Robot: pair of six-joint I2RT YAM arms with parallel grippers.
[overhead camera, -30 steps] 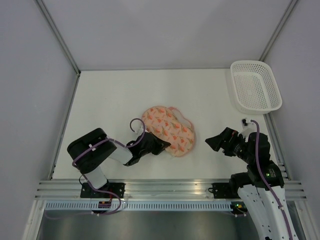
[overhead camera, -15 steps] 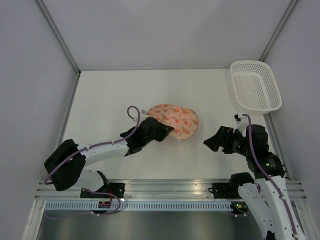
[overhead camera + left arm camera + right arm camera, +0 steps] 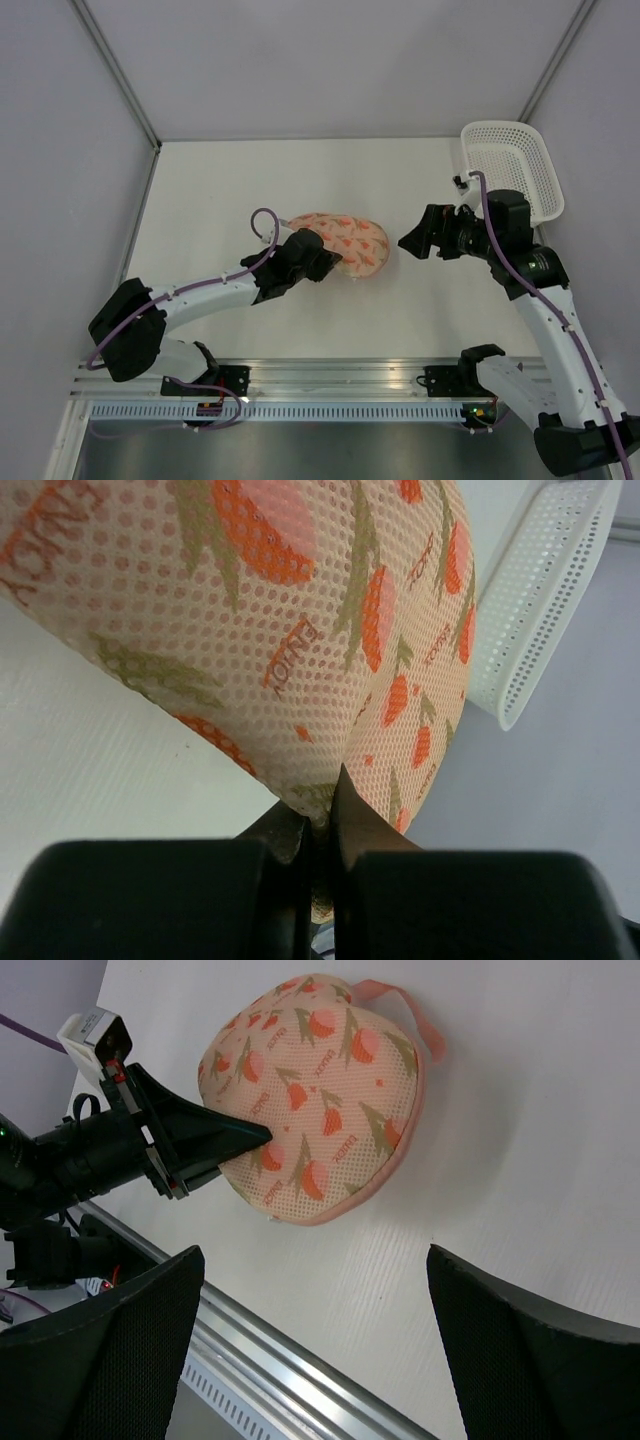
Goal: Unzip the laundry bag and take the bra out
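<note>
The laundry bag (image 3: 347, 243), cream mesh with orange-pink leaf print and pink trim, is held up by its edge over the table's middle. It also shows in the left wrist view (image 3: 300, 630) and the right wrist view (image 3: 315, 1140). My left gripper (image 3: 328, 262) is shut on the bag's near-left edge, its fingertips (image 3: 325, 815) pinching the fabric. My right gripper (image 3: 412, 243) is open and empty, held above the table a little to the right of the bag. The bag looks closed. The bra is hidden.
A white plastic lattice basket (image 3: 510, 175) stands at the back right corner, also in the left wrist view (image 3: 545, 590). Grey walls enclose the table. A metal rail (image 3: 330, 375) runs along the near edge.
My left arm has stretched forward and pulled the bag up, folding it over. My right arm has risen and swung toward the bag, jaws still open.
</note>
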